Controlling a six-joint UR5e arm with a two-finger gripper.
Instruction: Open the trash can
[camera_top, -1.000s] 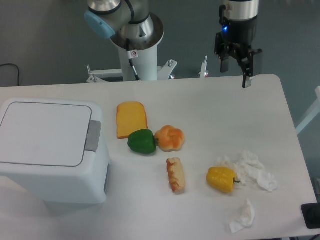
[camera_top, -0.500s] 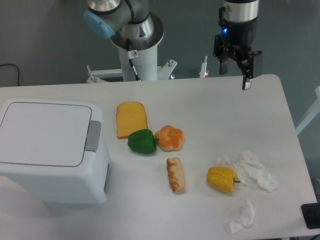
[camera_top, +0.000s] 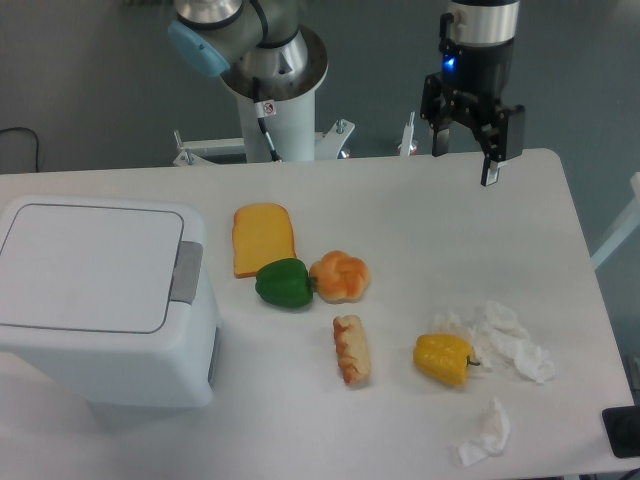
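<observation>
Camera view, fixed above the tabletop (camera_top: 420, 230): the gripper (camera_top: 463, 158) hangs over the far right edge, jaws spread and pinching nothing, with clear air between the two dark fingers. Nothing lies directly beneath it, just bare white surface.

Moving outward, toward the middle sit a slice of toast (camera_top: 263, 238), a green bell pepper (camera_top: 284, 283) touching a knotted bun (camera_top: 340, 277), and a hot dog (camera_top: 351, 349) just nearer. To the near right, a yellow bell pepper (camera_top: 444, 359) rests against crumpled tissue (camera_top: 505, 340), with a smaller scrap of tissue (camera_top: 486, 432) nearer still.

Now the target: the trash can (camera_top: 105, 300) stands at the near left, well apart from the gripper, on the opposite side of the food. It's a big white boxy bin with rounded corners, its flat lid (camera_top: 90, 265) lying shut and level, and a grey push tab (camera_top: 185, 271) on the lid's right edge, facing the food.

By my read this is the approach, not yet contact. The next move calls for a long sweep left and nearer, passing above the toast and pepper, then a descent onto that grey tab to press it.
</observation>
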